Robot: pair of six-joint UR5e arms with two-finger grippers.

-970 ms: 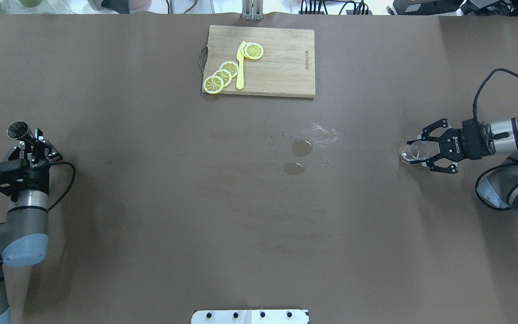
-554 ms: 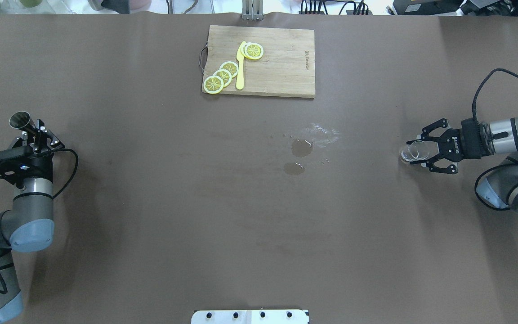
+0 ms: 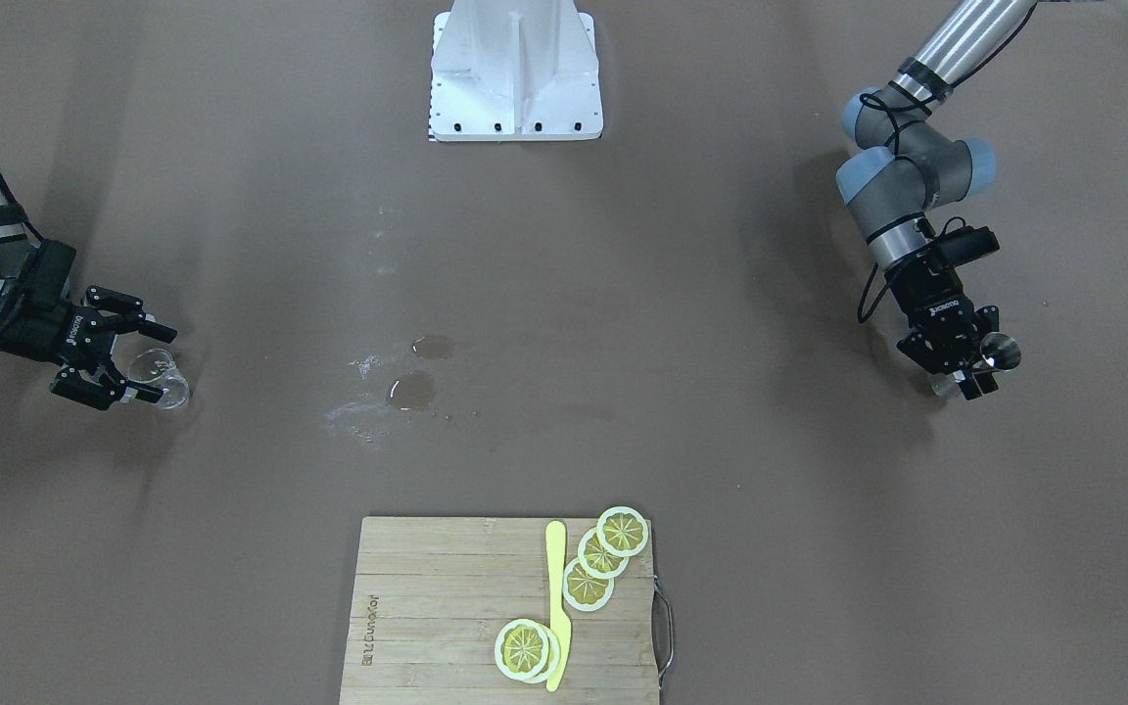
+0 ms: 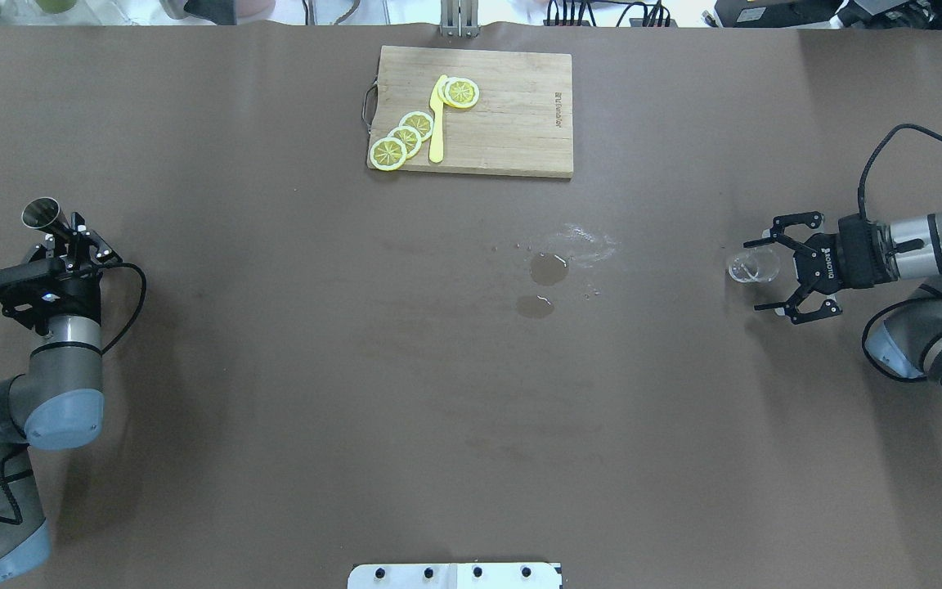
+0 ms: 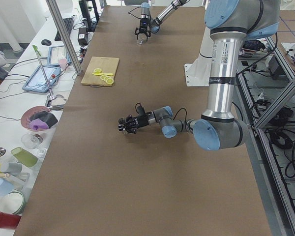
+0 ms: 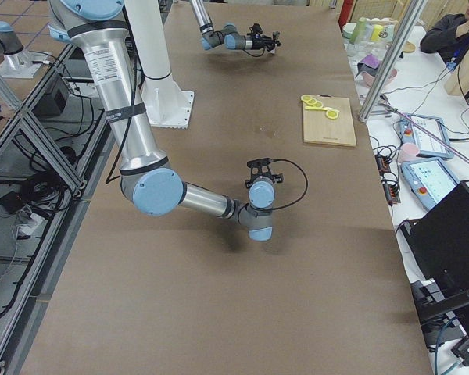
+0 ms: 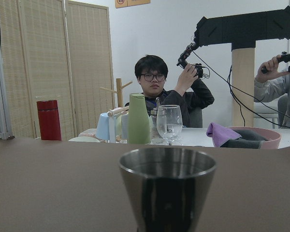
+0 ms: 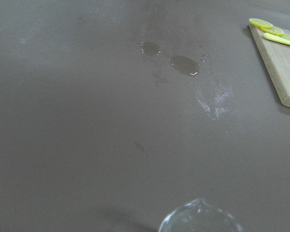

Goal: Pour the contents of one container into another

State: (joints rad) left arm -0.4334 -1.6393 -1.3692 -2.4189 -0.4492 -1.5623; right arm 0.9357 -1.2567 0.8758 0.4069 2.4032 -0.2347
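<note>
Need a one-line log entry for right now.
left gripper: shut on steel cup | right gripper: open, glass between fingers | puddles: mid-table

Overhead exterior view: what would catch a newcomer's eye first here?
The wooden cutting board at the far middle edge, bearing bright lemon slices and a yellow knife. Two puddles lie mid-table. The left gripper holds a metal cup; the right gripper is open around a clear glass.
</note>
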